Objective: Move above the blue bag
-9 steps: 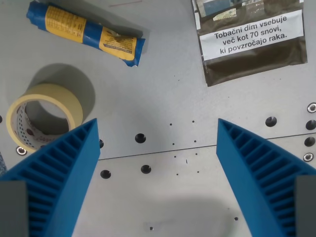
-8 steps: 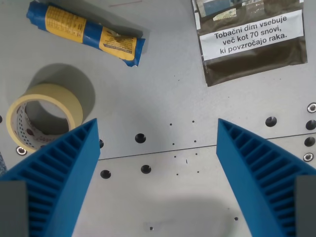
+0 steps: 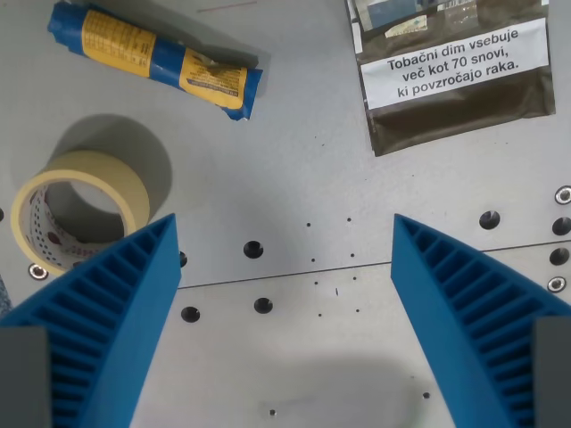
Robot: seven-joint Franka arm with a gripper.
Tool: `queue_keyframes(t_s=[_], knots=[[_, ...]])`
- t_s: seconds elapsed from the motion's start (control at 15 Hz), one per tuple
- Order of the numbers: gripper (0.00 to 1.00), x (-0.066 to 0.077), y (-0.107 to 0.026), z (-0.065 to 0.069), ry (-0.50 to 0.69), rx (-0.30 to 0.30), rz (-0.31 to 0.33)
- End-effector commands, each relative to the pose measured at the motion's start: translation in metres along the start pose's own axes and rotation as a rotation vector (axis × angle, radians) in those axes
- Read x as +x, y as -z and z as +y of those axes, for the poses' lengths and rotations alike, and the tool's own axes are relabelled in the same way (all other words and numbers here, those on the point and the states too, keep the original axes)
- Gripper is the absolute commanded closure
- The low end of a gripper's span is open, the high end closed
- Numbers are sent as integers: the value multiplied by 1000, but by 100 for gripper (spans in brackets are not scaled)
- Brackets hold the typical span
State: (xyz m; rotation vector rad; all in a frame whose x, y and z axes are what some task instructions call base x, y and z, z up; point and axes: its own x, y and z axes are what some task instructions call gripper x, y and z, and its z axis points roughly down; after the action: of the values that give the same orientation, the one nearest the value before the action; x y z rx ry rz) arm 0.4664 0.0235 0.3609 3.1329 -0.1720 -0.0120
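Note:
The blue bag (image 3: 153, 55), rolled up with yellow label panels, lies at the wrist view's upper left on the grey metal table (image 3: 294, 178). My gripper (image 3: 284, 234) hangs over bare table below and to the right of the bag, well apart from it. Its two ribbed blue fingers (image 3: 107, 321) stand wide apart at the bottom corners, open, with nothing between them.
A roll of cream masking tape (image 3: 78, 207) stands at the left, partly behind the left finger. A brown tobacco pouch (image 3: 451, 71) with a white warning label lies at the upper right. Bolt holes and a seam cross the table.

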Motion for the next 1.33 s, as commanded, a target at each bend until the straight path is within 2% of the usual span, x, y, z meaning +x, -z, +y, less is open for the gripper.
queue_keyframes(t_s=[0.07,0.33,0.67,1.33], knots=[[0,0,-2,-2,73,4,9],[0,2,-10,-5,164,9,25],[0,4,-26,-13,323,16,51],[0,10,-75,-37,657,18,70]])
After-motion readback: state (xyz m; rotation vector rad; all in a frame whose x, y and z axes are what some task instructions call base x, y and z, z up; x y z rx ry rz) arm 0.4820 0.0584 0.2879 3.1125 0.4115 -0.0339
